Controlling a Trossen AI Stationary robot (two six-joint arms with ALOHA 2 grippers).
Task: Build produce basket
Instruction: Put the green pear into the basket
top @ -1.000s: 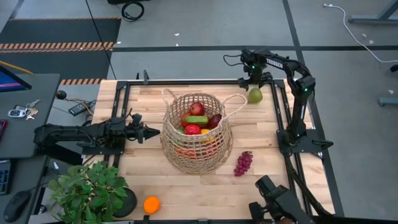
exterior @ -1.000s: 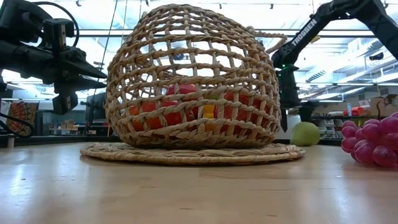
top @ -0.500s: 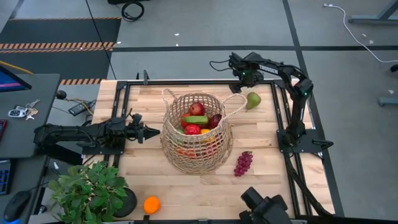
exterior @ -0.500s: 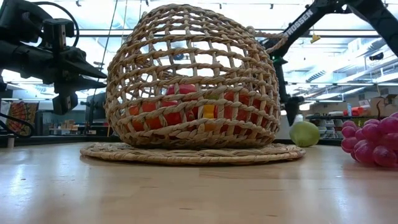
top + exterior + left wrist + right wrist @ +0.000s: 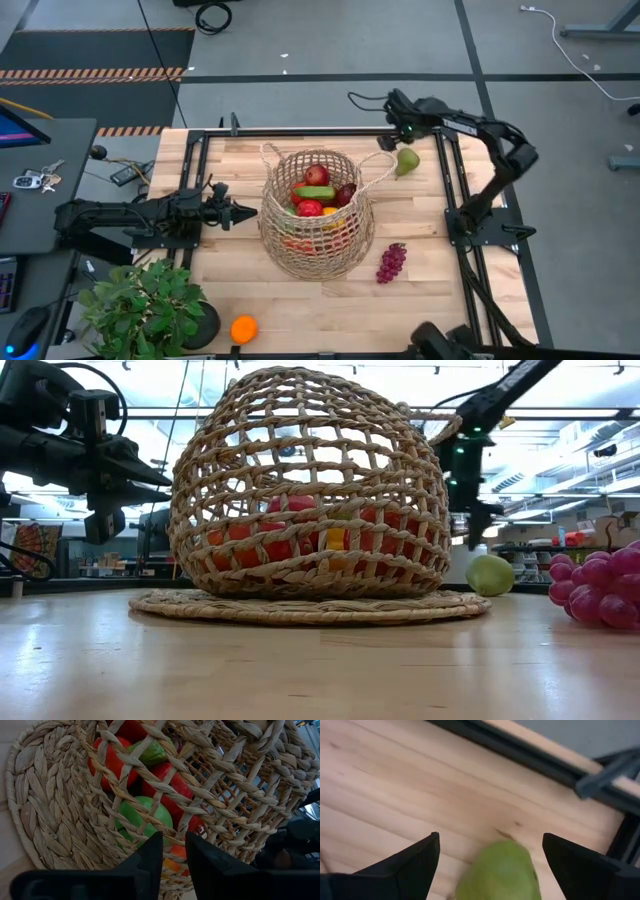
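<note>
The tan wicker basket (image 5: 318,225) stands mid-table on its flat woven base (image 5: 310,606). Red apples (image 5: 316,176), a green cucumber (image 5: 315,192) and other produce lie inside it. A green pear (image 5: 406,161) lies on the table beyond the basket's right handle. My right gripper (image 5: 404,137) hangs open just above the pear (image 5: 500,870) without touching it, one finger on each side. My left gripper (image 5: 247,212) is partly open. It hovers level at the basket's left wall (image 5: 150,795), apart from it.
Purple grapes (image 5: 390,262) lie right of the basket, near the table's right side. An orange (image 5: 243,328) sits at the near edge beside a potted green plant (image 5: 145,305). A black frame rail (image 5: 530,757) runs along the far edge, close behind the pear.
My right gripper stayed near the pear, rising a little and turning. Its arm's elbow swung out past the table's right edge. The basket and my left arm have kept still.
</note>
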